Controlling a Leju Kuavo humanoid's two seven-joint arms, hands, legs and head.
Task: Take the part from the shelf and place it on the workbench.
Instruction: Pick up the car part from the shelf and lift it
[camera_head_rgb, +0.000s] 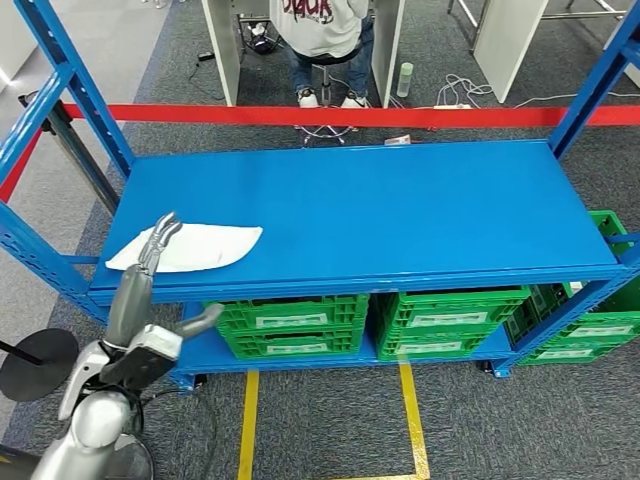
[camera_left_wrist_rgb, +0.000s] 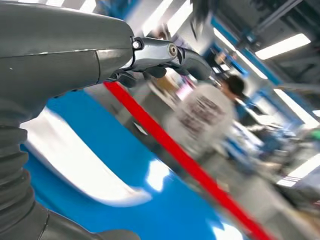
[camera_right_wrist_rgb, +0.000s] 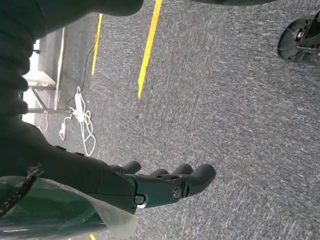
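Note:
The part (camera_head_rgb: 198, 247) is a flat white sheet with a pointed end, lying at the left of the blue shelf's top board (camera_head_rgb: 392, 210). My left hand (camera_head_rgb: 142, 282) reaches over the board's front edge with its fingers (camera_head_rgb: 160, 238) stretched out over the sheet's near left end and its thumb held out to the side; it holds nothing. The left wrist view, blurred, has that hand (camera_left_wrist_rgb: 79, 55) above the white part (camera_left_wrist_rgb: 81, 165). My right hand (camera_right_wrist_rgb: 162, 185) hangs over grey carpet with straight fingers and nothing in it.
Green crates (camera_head_rgb: 290, 325) fill the lower shelf, with more at the right (camera_head_rgb: 596, 330). A red tape (camera_head_rgb: 340, 115) runs behind the shelf, and a person (camera_head_rgb: 324, 30) sits beyond it. Yellow lines (camera_head_rgb: 411, 415) mark the carpet. A round black base (camera_head_rgb: 38, 362) lies at the left.

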